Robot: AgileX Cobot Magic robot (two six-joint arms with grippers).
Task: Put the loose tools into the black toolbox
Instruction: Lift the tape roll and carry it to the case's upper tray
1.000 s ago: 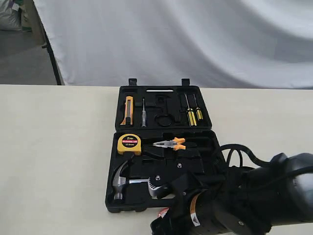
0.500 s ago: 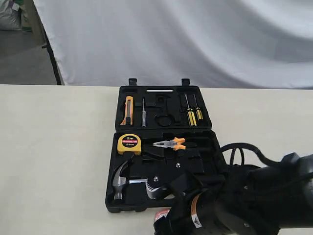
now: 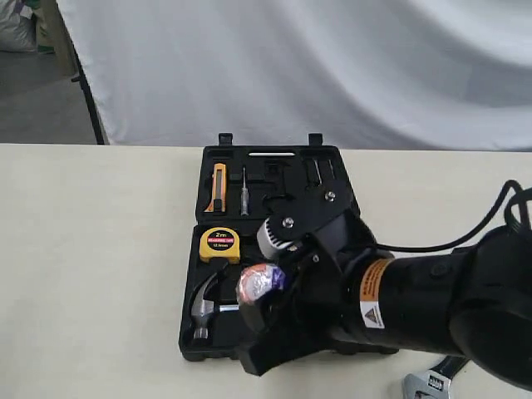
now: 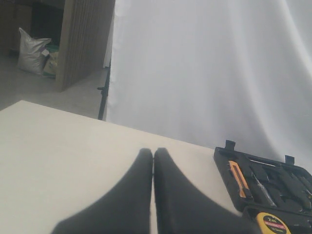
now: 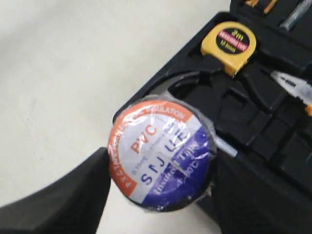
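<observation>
Right gripper (image 5: 163, 195) gripped PVC tape roll (image 3: 260, 283) between its jaws above black toolbox (image 3: 188, 332), near half. Left gripper (image 4: 153, 195) jaws pressed together, over table (image 4: 48, 146).

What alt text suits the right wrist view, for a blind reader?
A tape roll with an orange, white and blue PVC label is held between two black jaws, above a black toolbox holding a yellow tape measure.

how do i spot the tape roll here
On the pale table lies the open black toolbox, with the right gripper over its near half. Gripped there is the tape roll, small, round and black. Unlike the yellow tape measure and hammer lying in the case, it is held up and carries an orange-and-blue PVC label.
</observation>
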